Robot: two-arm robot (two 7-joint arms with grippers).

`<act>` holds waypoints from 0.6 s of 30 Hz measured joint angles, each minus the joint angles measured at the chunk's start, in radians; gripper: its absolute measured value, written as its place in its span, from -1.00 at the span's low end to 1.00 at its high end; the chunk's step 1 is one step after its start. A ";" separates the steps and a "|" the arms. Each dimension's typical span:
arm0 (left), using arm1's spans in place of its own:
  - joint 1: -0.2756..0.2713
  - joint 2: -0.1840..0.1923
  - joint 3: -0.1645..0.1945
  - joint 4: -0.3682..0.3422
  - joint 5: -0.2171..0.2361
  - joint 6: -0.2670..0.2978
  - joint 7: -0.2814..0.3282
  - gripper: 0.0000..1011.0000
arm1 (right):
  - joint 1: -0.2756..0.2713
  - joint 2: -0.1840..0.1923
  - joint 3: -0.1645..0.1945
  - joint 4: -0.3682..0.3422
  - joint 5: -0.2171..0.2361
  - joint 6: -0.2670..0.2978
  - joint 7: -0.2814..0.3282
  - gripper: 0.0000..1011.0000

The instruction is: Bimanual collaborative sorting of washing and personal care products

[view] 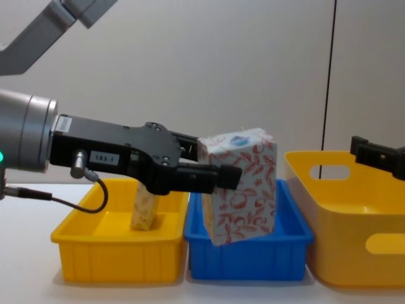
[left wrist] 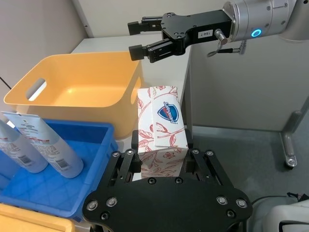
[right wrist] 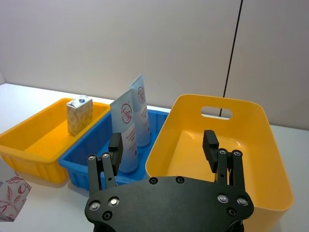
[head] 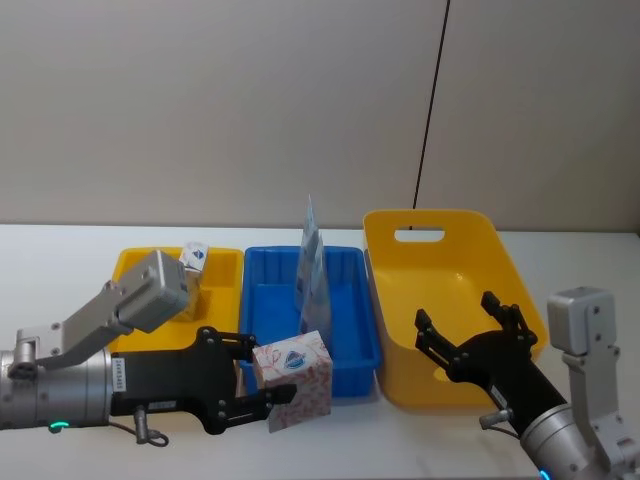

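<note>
Where the white table (head: 60, 250) meets a grey wall, the head view has the left gripper (head: 266, 372) clamped on a leaf-print pack (head: 298, 372) at 6 o'clock of the blue bin (head: 350, 378). The right gripper (head: 458, 315), fingers spread, hangs over the large yellow bin (head: 400, 382) at 3 o'clock. Left wrist view: the pack's blue shield badge (left wrist: 167, 112) reads 'Safeguard'. Right wrist view: two pouches (right wrist: 126, 130) point toward 12 o'clock in the blue bin. Chest view: the pack's long axis is near upright, clear of the table.
</note>
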 joint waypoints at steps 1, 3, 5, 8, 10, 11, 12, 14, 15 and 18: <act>-0.001 0.001 0.001 0.001 0.000 0.000 -0.001 -0.16 | 0.000 0.000 0.000 0.000 0.000 0.000 0.000 0.98; -0.004 0.002 0.003 0.003 -0.001 -0.002 -0.005 -0.16 | 0.000 0.000 0.000 0.000 0.000 0.000 0.000 0.98; -0.008 0.004 0.006 0.006 -0.003 -0.004 -0.010 -0.16 | 0.000 0.000 0.000 0.000 0.000 0.000 0.000 0.98; -0.013 0.006 0.009 0.009 -0.005 -0.006 -0.014 -0.16 | 0.000 0.000 0.000 0.000 0.000 0.000 0.000 0.98; -0.015 0.007 0.011 0.011 -0.006 -0.007 -0.017 -0.16 | 0.000 0.000 0.000 0.000 0.000 0.000 0.000 0.98; -0.016 0.007 0.012 0.011 -0.006 -0.007 -0.018 -0.16 | 0.000 0.000 0.000 0.000 0.000 0.000 0.000 0.98; -0.017 0.008 0.013 0.012 -0.006 -0.008 -0.019 -0.16 | 0.000 0.000 0.000 0.000 0.000 0.000 0.000 0.98; -0.018 0.009 0.013 0.013 -0.007 -0.008 -0.021 -0.16 | 0.000 0.000 0.000 0.000 0.000 0.000 0.000 0.98; -0.019 0.009 0.014 0.013 -0.007 -0.009 -0.021 -0.16 | 0.000 0.000 0.000 0.000 0.000 0.000 0.000 0.98; -0.021 0.010 0.015 0.015 -0.007 -0.010 -0.023 -0.16 | 0.000 0.000 0.000 0.000 0.000 0.000 0.000 0.98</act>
